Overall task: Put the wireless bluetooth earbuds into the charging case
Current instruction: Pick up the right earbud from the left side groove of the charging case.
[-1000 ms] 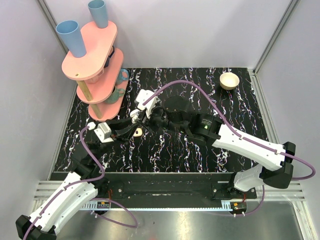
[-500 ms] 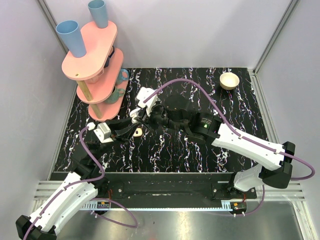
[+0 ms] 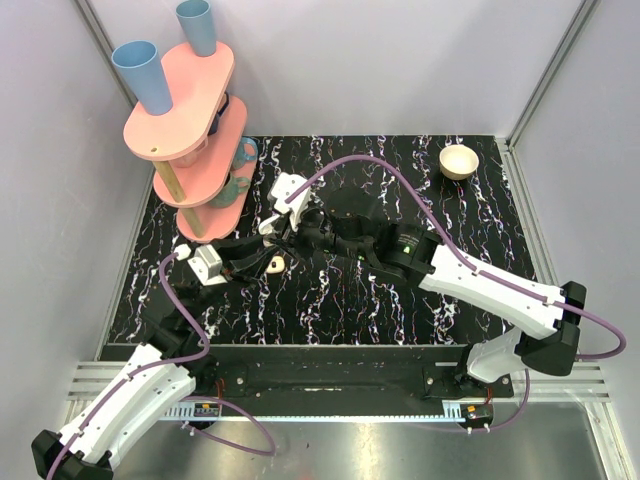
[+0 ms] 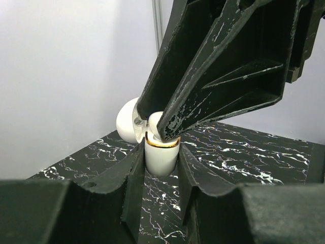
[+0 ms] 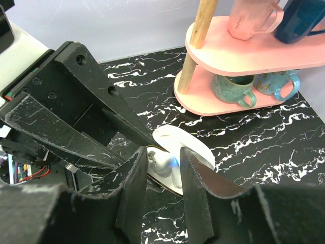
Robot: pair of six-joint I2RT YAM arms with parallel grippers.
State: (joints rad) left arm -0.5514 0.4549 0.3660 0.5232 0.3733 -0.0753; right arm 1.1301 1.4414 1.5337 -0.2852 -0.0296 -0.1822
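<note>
The charging case (image 4: 161,157) is a small white tub with a gold rim, and its lid (image 4: 126,122) is swung open. My left gripper (image 4: 160,152) is shut on the case's sides and holds it upright just above the black marble table. My right gripper (image 5: 163,156) comes down from above. It is shut on a white earbud (image 5: 165,163), which sits at the case's open mouth with a blue light showing. In the top view the case (image 3: 274,263) is left of centre, where both grippers meet. A second earbud is not visible.
A pink three-tier stand (image 3: 190,110) with blue cups and standing mugs rises at the back left, close to the grippers. A green mug (image 5: 233,89) stands on its lowest tier. A small cream bowl (image 3: 459,160) sits at the back right.
My right arm has reached a little further left, bringing its fingers closer over the case. The left arm and the case have stayed still.
</note>
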